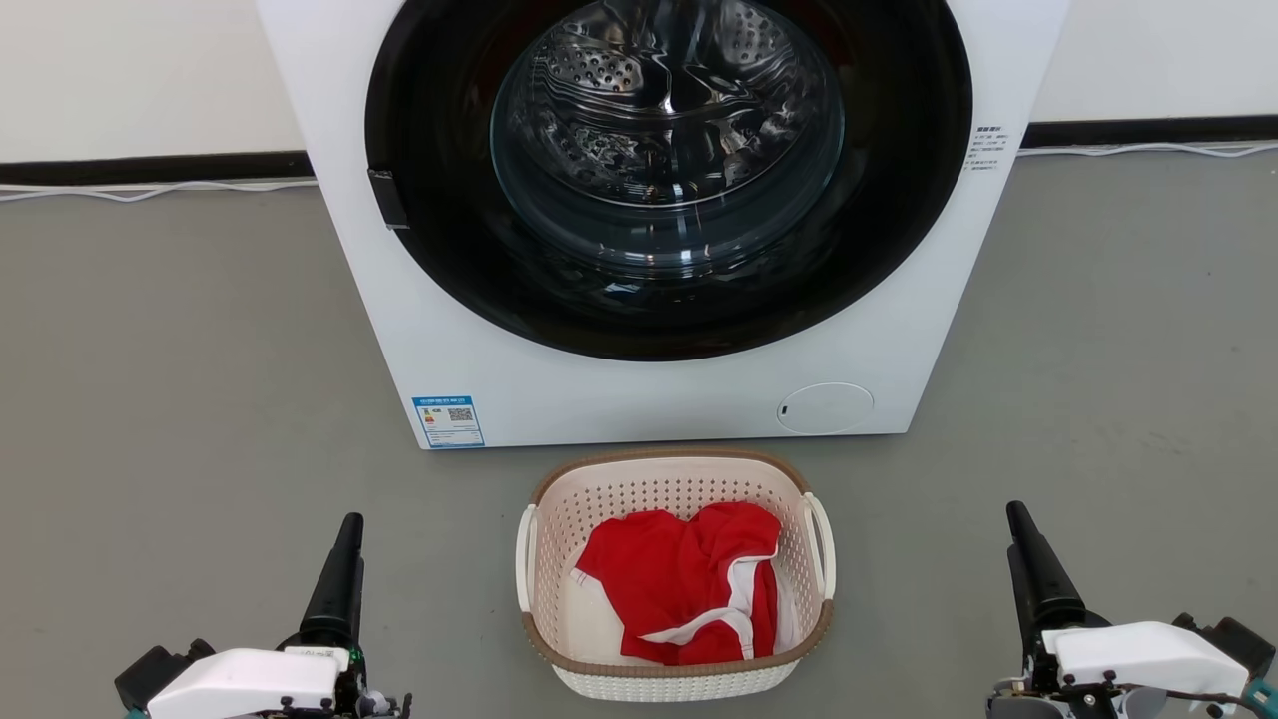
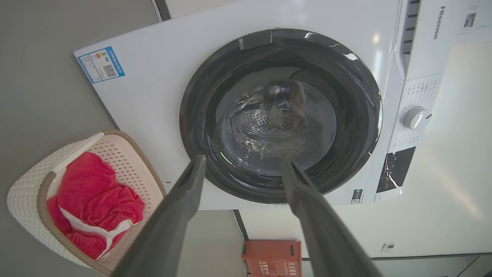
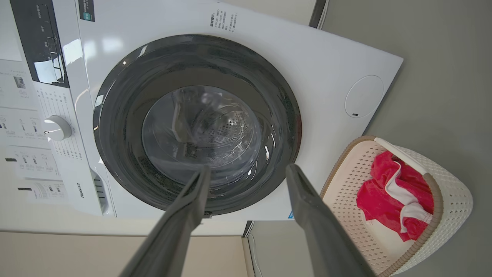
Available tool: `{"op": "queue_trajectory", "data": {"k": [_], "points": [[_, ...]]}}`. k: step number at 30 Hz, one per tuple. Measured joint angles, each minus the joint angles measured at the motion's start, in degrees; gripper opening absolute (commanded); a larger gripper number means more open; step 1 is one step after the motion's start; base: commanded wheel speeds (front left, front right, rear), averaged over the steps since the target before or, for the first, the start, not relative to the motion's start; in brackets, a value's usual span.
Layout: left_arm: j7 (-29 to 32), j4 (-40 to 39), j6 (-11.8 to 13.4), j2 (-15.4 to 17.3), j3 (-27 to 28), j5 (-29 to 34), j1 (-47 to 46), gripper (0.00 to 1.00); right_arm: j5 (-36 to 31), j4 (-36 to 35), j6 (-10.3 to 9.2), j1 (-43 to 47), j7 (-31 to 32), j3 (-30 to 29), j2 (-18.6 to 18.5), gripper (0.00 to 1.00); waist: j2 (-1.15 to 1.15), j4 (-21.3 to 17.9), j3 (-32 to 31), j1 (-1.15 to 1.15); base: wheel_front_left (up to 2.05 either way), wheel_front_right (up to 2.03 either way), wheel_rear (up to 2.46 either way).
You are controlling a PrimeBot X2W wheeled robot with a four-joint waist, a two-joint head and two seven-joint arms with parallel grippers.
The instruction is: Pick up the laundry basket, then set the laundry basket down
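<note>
The laundry basket [image 1: 664, 684] stands upright on the grey floor just in front of the washing machine; it is cream-white and perforated, with a brown rim and white loop handles at each side. A red garment [image 1: 679, 579] with white trim lies in it. My left gripper [image 1: 349, 529] is held high on the basket's left, well clear of it, and my right gripper [image 1: 1016, 514] is equally far off on its right. Both are open and hold nothing. In the left wrist view the open left gripper [image 2: 243, 159] has the basket [image 2: 23, 196] off to one side; the right wrist view shows the open right gripper [image 3: 249, 168] beside the basket [image 3: 453, 192].
A large white washing machine [image 1: 449, 330] with a dark round glass door [image 1: 664, 150], shut, stands close behind the basket. White cables [image 1: 150, 190] run along the wall's foot. A red crate [image 2: 271, 257] sits by the wall beyond the machine. Grey floor spreads on both sides.
</note>
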Motion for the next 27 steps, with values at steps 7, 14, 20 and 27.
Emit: {"op": "queue_trajectory", "data": {"k": [7, 14, 20, 27], "points": [[-1.08, 0.12, 0.00, 0.03, -0.03, 5.14, 0.16, 1.00, -6.88, -0.20, 0.00, -0.01, -1.22, 0.75, -0.66, 1.00, 0.00, -0.14, -0.27, 0.00, 0.00, 0.00, 0.00], [-2.12, 0.12, 0.00, 0.09, -0.13, 12.04, 0.34, 1.00, -14.34, -0.24, 0.01, -0.10, -2.19, 1.97, -1.11, 1.00, 0.00, -0.29, -0.20, -0.01, 0.00, 0.00, 0.00], [-3.15, 0.09, 0.00, 0.11, -0.43, 18.40, 1.38, 1.00, -20.06, -0.08, 0.02, -0.67, -3.27, 2.81, -1.96, 1.00, 0.00, -0.37, -0.34, -0.01, 0.00, 0.00, 0.00], [-4.21, 0.14, -0.01, 0.15, -0.69, 26.22, 1.40, 1.00, -26.52, 0.55, 0.03, -1.14, -4.13, 3.48, -2.68, 1.00, 0.00, -0.34, -0.31, -0.01, 0.00, 0.00, 0.00]]}}
